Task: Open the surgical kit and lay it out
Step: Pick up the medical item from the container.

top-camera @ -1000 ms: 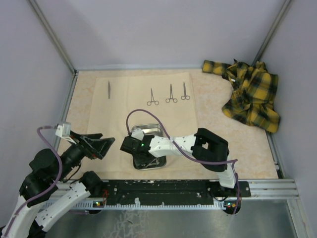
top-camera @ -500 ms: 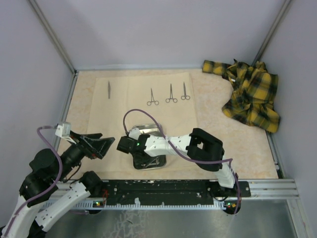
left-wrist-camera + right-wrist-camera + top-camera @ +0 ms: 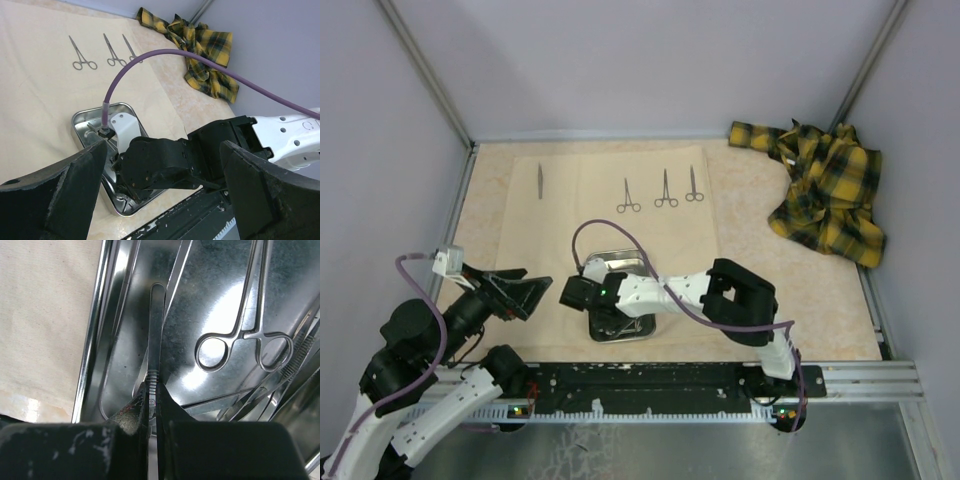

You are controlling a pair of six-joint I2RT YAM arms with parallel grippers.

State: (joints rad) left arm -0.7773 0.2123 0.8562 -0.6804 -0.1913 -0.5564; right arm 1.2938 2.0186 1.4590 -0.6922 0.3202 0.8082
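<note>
My right end effector (image 3: pixel 151 392) is clenched on the ridged part of flat tweezers (image 3: pixel 156 325) lying in the steel tray (image 3: pixel 107 315), which sits on the cloth wrap (image 3: pixel 570 200) by the surface's near edge, presumably to lift them toward the forceps (image 3: pixel 665 190) lined up near the far edge.

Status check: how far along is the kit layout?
Done: cloth wrap spread flat; one pair of tweezers and three clamps lined up along its far side. In hand: right claw shut on a slim instrument, likely tweezers, in the steel tray. Remaining: ring-handled forceps and several more pieces in the tray. Left claw open.
</note>
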